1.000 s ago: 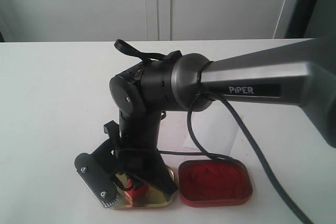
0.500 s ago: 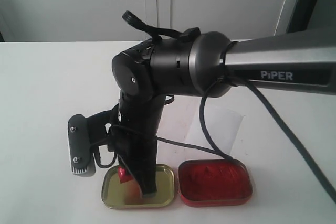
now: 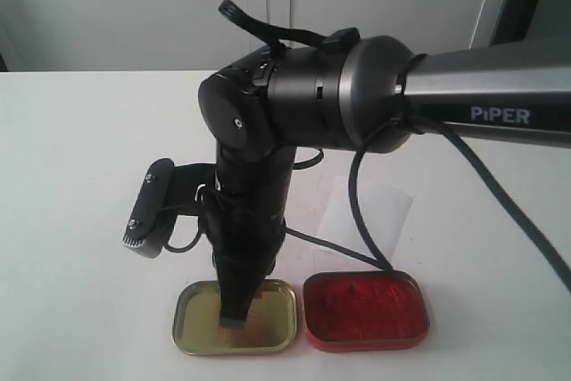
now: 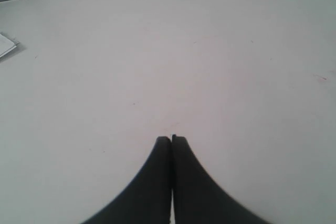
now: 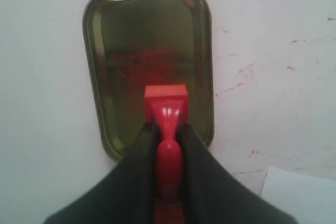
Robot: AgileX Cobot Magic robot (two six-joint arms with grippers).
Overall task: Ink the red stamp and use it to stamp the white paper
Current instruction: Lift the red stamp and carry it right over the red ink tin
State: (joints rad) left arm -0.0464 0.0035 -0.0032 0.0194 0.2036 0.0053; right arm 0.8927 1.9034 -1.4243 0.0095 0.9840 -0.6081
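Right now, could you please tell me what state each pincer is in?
Left pincer: closed, empty.
Right pincer: closed on the stamp.

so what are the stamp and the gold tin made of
The stamp looks like moulded plastic: glossy red, with soft highlights along the handle. The tin is probably thin pressed metal: shiny brassy gold, with a rolled rim and a floor that shows a blurred red reflection or smear.
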